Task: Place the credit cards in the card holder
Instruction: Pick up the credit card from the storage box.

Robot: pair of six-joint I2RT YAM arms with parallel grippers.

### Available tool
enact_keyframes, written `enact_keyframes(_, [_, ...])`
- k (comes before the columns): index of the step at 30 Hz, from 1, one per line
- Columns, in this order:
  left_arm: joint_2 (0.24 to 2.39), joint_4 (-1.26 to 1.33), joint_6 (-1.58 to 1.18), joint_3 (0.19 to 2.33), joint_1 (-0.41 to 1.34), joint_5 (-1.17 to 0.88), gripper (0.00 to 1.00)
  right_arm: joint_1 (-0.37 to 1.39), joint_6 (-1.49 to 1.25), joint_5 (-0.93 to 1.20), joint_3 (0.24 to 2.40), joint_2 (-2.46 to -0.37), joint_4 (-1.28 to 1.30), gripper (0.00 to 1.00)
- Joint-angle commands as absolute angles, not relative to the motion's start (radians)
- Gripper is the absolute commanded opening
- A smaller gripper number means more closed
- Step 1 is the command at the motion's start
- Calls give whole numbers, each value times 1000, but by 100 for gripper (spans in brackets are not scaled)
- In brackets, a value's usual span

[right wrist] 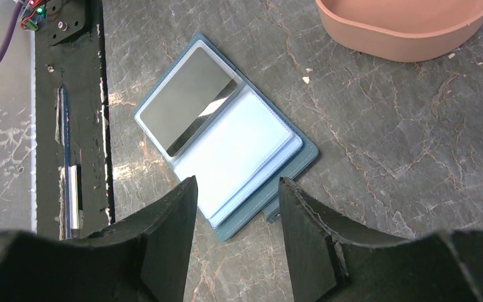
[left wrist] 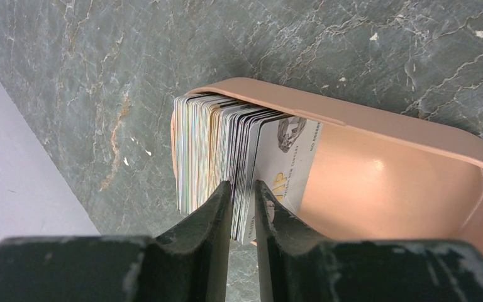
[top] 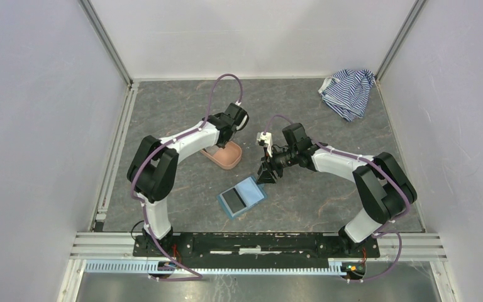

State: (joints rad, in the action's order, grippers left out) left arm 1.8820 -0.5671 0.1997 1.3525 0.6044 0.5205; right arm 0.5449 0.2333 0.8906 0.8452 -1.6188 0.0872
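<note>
Left arm reaches out to the salmon-pink oval plastic tray (left wrist: pixel 377 189), which sits on the grey marbled stone table (right wrist: pixel 383 138).

A thick stack of thin credit cards (left wrist: pixel 207 145), pale and dark edges mixed, stands on edge against one end of the tray. The front card leans away from the stack and shows a printed face.

Left gripper (left wrist: pixel 243 186) is down at the open side of the stack. Its two black fingers (left wrist: pixel 217 217) stand narrowly apart with a few cards between them. Whether they press on those cards or only bracket them I cannot tell (the gap is filled edge to edge).

Right gripper (right wrist: pixel 238 184) hangs above the teal-blue folding card holder (right wrist: pixel 239 157). Its fingers are partly open with nothing between them.

The card holder lies opened flat on the table, near the tray but apart from it, on the side nearer the arm bases. Its lining is light blue. One glossy grey card (right wrist: pixel 185 100) lies on the half nearer the bases; whether it is tucked into a sleeve or just resting there is unclear.

A crumpled blue-and-white striped cloth (top: pixel 348 91) lies in the far right corner, well apart from everything else.
</note>
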Motion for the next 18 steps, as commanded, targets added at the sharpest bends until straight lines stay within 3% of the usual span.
enact_keyframes(1, [1820,-547,180,1353,609,491,29,540,245,917,884,-1622,74,57])
enact_keyframes(12, [1821,-523,162,1334,637,524,53,539,242,936,885,-1629,74,57])
enact_keyframes(18, [1865,-504,167,1320,650,580,54,539,242,942,885,-1631,75,58])
